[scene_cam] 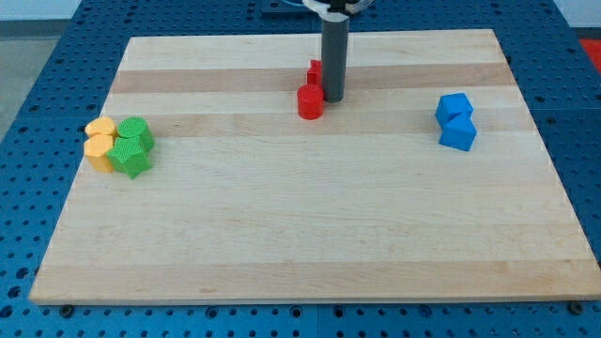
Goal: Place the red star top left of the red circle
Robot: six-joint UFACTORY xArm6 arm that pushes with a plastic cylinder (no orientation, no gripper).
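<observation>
On a wooden board (310, 235), green blocks (131, 145) and yellow blocks (99, 141) huddle at the view's left, two blue blocks (456, 121) at the right. Farther back, the red circle (310, 101) stands just left of the upright rod, my tip (333, 99) beside it. The red star (315, 71) peeks out behind, partly hidden. The arm carries no jaws.

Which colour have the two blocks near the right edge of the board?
Blue, seen clearly in the camera view.
</observation>
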